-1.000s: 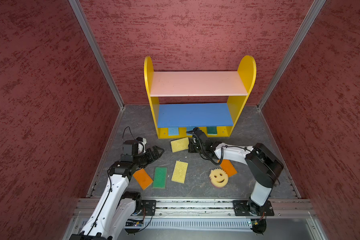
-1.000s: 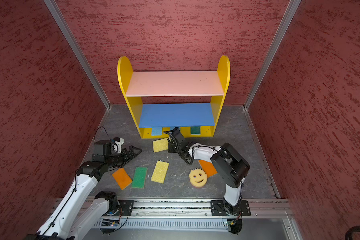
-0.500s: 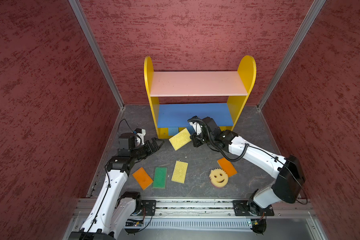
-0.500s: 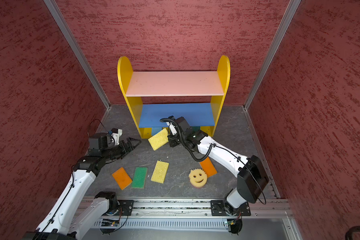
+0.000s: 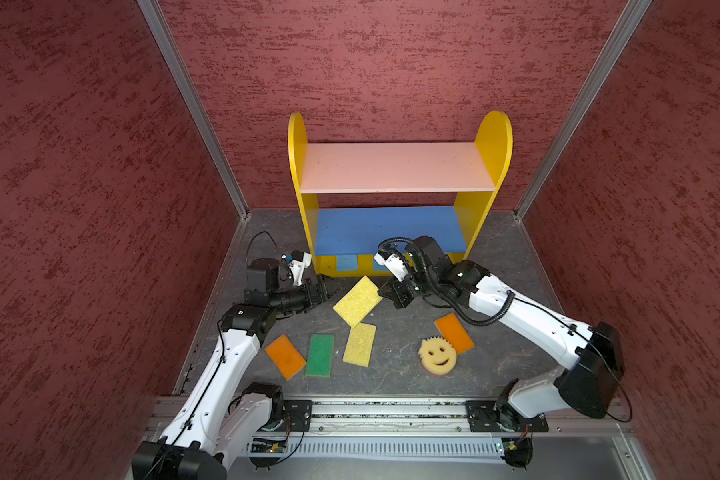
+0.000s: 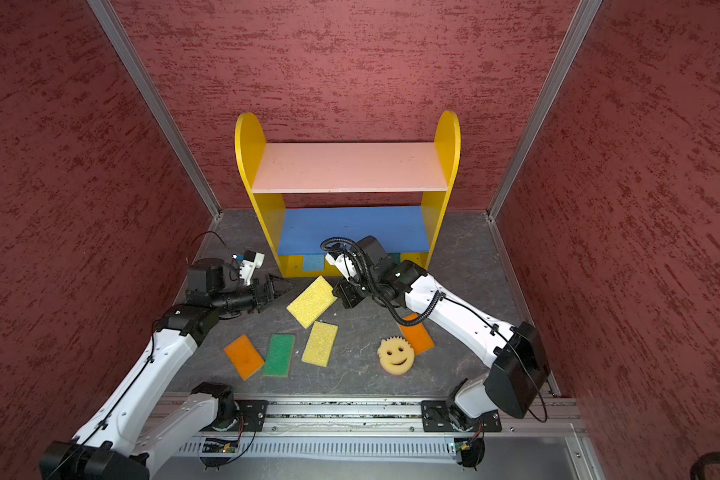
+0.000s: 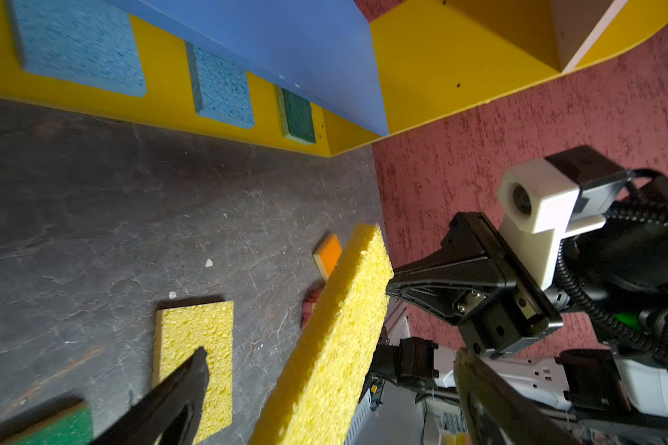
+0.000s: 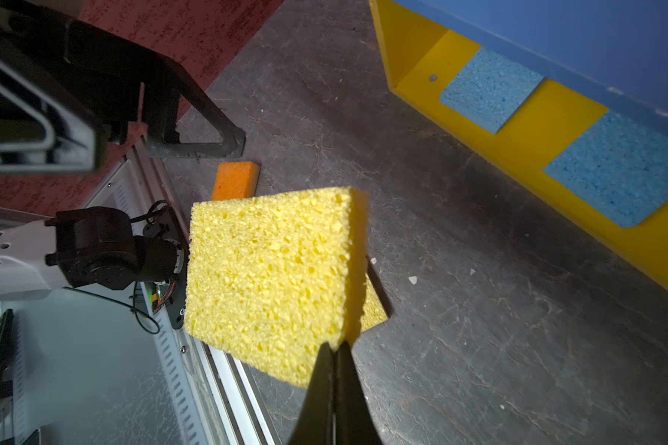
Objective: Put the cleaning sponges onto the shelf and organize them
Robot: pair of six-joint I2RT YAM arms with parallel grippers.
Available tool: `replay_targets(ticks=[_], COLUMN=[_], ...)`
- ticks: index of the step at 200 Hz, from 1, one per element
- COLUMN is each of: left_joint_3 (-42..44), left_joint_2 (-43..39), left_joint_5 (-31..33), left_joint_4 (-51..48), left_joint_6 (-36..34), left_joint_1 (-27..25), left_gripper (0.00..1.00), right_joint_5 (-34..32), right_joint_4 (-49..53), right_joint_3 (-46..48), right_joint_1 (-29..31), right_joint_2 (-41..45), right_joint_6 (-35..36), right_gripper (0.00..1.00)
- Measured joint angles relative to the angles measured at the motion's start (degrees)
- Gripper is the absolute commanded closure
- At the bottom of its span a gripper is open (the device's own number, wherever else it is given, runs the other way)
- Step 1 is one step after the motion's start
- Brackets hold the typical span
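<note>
My right gripper is shut on one corner of a yellow sponge, which it holds tilted above the floor in front of the shelf. My left gripper is open, and the sponge's opposite end is near its spread fingers without touching them. Two blue sponges and a green one lie on the shelf's yellow base. The pink and blue boards are bare.
On the grey floor lie a yellow sponge, a green one, two orange ones and a round smiley sponge. Red walls close in on three sides. The metal rail runs along the front.
My right gripper has lifted the yellow sponge off the floor. My left gripper has moved right, up to the sponge's free end, still open.
</note>
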State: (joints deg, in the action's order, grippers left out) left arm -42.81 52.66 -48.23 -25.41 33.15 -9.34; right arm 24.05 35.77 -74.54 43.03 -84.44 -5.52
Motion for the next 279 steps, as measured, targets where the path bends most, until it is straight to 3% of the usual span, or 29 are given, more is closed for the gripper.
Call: replay_targets(ticks=[31,68,90,109,141,165,186,191,194,234,279], left_joint_3=[0.00,0.00,-0.44,-1.20,-1.29,-1.73,-4.33,-5.07,-5.49,-8.04,-7.65], left_joint_2=[2.32,4.00,4.02,3.96,3.50,1.92,1.27,1.09,0.98,-2.23,-4.09], left_joint_5=[-1.03,-1.27,-1.57,-1.36,1.11,4.70,7.63,8.57,9.09,17.84,23.91], left_joint_4=[0.50,1.79,2.73,3.48,4.07,4.83,5.62,5.90,6.08,9.22,12.74], left_joint_6=[-0.33,0.09,0.57,0.94,2.38,3.82,4.83,4.83,4.92,6.12,9.27], left_joint_1=[-3.96,-5.16,-5.70,-5.90,-6.05,-5.66,-4.74,-4.63,-4.55,-4.11,-3.13], left_gripper=[0.23,0.71,0.84,0.87,0.93,1.00,1.00,1.00,1.00,1.00,1.00], right_joint_5=[3.34,4.90,4.79,3.82,-0.46,-6.56,-11.43,-12.24,-12.85,-17.31,-20.96], right_joint_4=[-0.57,-1.27,-2.36,-6.49,-21.22,-30.77,-36.28,-37.18,-37.92,-45.66,-50.03], right_joint_3=[-2.03,-2.10,-1.60,1.40,12.76,19.96,23.82,24.26,24.59,26.27,23.91], right_joint_1=[0.00,0.00,0.00,-0.11,-0.04,0.00,0.00,0.00,0.00,2.36,8.57], right_joint_2=[-0.04,0.00,0.11,1.27,6.47,9.68,11.61,11.85,12.04,12.79,8.85], right_joint_6=[0.02,-0.09,-1.27,-4.28,-14.19,-22.84,-28.61,-29.68,-30.51,-36.17,-36.96], right_gripper=[1.00,1.00,0.97,0.82,0.42,0.31,0.25,0.06,0.02,0.02,0.02])
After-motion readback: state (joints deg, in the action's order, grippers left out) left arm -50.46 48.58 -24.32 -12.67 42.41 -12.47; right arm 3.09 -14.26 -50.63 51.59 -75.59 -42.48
